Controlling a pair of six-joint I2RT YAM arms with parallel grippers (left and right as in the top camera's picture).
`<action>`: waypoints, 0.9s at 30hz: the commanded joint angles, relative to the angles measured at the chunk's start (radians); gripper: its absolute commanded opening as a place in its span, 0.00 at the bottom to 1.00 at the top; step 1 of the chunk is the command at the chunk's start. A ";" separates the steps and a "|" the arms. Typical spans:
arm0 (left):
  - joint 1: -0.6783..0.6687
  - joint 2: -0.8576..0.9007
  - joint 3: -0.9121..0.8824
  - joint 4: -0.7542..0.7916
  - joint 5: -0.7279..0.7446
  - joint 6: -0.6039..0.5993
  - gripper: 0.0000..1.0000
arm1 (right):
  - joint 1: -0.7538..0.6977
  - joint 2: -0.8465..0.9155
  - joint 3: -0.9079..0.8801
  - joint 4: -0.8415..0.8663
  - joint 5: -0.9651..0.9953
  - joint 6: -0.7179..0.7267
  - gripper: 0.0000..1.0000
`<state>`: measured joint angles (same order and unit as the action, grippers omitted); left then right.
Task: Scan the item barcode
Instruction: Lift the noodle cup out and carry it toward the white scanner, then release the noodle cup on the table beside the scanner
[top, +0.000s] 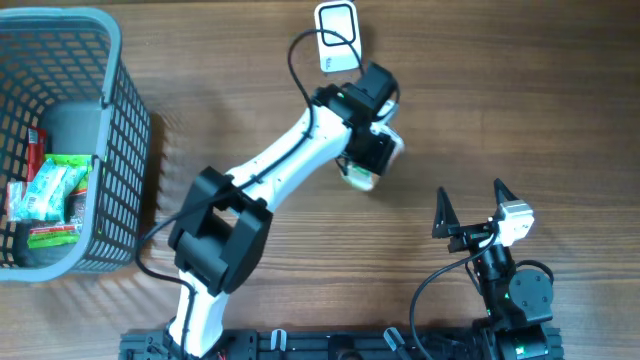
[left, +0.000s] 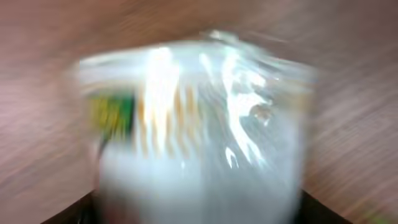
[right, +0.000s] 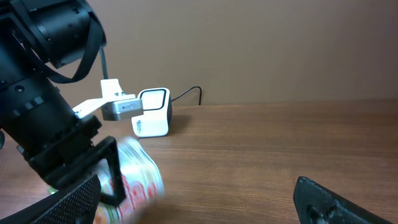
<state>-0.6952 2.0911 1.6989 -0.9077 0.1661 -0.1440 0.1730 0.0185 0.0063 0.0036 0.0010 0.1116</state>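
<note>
Near the scanner (top: 337, 37), my left gripper (top: 368, 162) is holding the wrapped cup (top: 360, 180). My right gripper (top: 470, 208) is idling, jaws apart. I am judging the scan not yet done.

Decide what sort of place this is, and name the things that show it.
Probably a mock shop checkout in a lab: a white barcode scanner on the wooden table, a grey basket of packaged goods, and robot arms.
</note>
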 joint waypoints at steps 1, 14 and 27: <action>-0.055 0.016 0.008 0.014 0.035 -0.112 0.67 | -0.005 -0.005 -0.001 0.005 0.016 -0.004 1.00; -0.089 0.011 0.019 0.005 -0.029 -0.047 1.00 | -0.005 -0.005 -0.001 0.005 0.016 -0.004 1.00; 0.089 -0.286 0.377 -0.269 -0.407 0.032 1.00 | -0.005 -0.005 -0.001 0.005 0.016 -0.004 1.00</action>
<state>-0.7155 1.9182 1.9850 -1.1263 -0.1246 -0.1596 0.1730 0.0185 0.0063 0.0036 0.0010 0.1116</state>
